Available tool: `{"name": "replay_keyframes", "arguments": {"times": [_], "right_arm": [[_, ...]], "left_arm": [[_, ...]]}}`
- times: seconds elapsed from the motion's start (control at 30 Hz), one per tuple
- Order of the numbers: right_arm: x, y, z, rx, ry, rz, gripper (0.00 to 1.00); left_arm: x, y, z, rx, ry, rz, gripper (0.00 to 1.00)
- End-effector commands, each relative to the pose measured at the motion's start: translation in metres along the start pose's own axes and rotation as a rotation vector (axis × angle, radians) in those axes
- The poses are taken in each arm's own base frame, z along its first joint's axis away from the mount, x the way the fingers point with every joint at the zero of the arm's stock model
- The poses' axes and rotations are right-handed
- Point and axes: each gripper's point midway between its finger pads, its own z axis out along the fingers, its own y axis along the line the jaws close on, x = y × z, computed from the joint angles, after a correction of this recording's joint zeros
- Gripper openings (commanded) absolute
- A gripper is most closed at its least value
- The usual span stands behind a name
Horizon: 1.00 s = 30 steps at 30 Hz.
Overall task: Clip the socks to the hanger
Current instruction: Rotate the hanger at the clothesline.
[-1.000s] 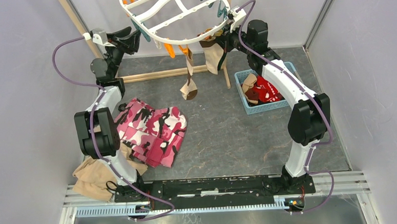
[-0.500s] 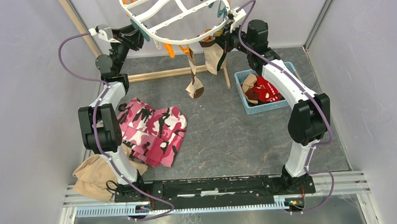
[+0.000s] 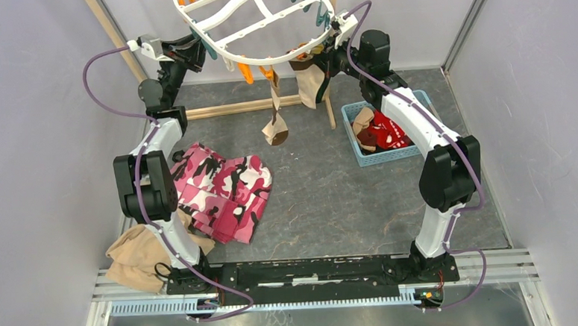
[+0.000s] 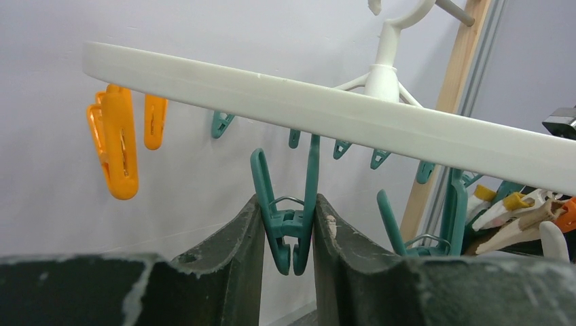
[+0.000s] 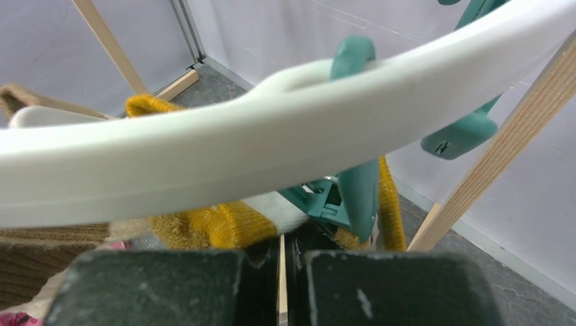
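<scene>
1. The left claw (image 4: 289, 207) is up at the left rim of the hanger (image 4: 272, 95). Its fingers have drawn in on a teal clip (image 4: 291, 234), one pad against each side, and nothing else is in its grip. I judge it has taken this clip to steady it, or to work it open for the next sock.
2. The right claw (image 5: 282, 268) is fully closed under the right rim. It sits just below the yellow cuff of a sock (image 5: 224, 227) that hangs at a second clip (image 5: 356, 190). The wrist view does not settle whether the claw pinches the cuff or only sits under it. It is probably there to keep that side of the hanger steady.
3. A striped sock (image 3: 275, 126) hangs from the front rim, above the bench (image 3: 333, 198). Spare socks (image 3: 381, 132) lie in the basket (image 3: 420, 154) on the right, so the job looks only partly done.
4. A pink garment (image 3: 220, 185) and a tan cloth (image 3: 134, 257) lie on the bench at the left, well apart from the clips.
5. A second ago the left claw stood outside the rim with its fingers spread wide. Since then the arm has reached in and the fingers have narrowed onto the clip.
6. The striped sock swung right half a second ago and is now back where it was. The right arm and its sock have not moved.
</scene>
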Motion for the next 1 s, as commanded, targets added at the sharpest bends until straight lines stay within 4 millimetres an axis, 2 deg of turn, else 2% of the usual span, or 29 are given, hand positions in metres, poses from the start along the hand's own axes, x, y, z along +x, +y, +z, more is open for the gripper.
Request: {"name": "replay_keyframes", "arguments": {"times": [0.0, 0.1, 0.17, 0.43, 0.63, 0.77, 0.83, 0.97], "right_arm": [[-0.02, 0.005, -0.003, -0.025, -0.061, -0.022, 0.0], [-0.022, 0.009, -0.004, -0.043, -0.065, -0.026, 0.0], [-0.024, 0.012, -0.006, -0.055, -0.071, -0.03, 0.01], [-0.03, 0.025, -0.015, -0.112, -0.084, -0.061, 0.23], [-0.034, 0.036, -0.029, -0.141, -0.089, -0.103, 0.37], [-0.036, 0.04, -0.042, -0.146, -0.083, -0.151, 0.51], [-0.038, 0.041, -0.05, -0.143, -0.081, -0.178, 0.55], [-0.036, 0.044, -0.059, -0.144, -0.073, -0.206, 0.56]], "left_arm": [[-0.026, -0.013, 0.002, 0.022, -0.06, 0.03, 0.15], [-0.032, -0.015, -0.001, 0.01, -0.073, 0.046, 0.05], [-0.037, -0.014, -0.005, -0.019, -0.086, 0.056, 0.02], [-0.065, -0.015, -0.025, -0.129, -0.164, 0.098, 0.02], [-0.085, -0.027, -0.03, -0.134, -0.201, 0.108, 0.02], [-0.096, -0.034, -0.038, -0.153, -0.222, 0.12, 0.02], [-0.1, -0.038, -0.043, -0.163, -0.227, 0.127, 0.02], [-0.1, -0.041, -0.048, -0.169, -0.213, 0.123, 0.02]]}}
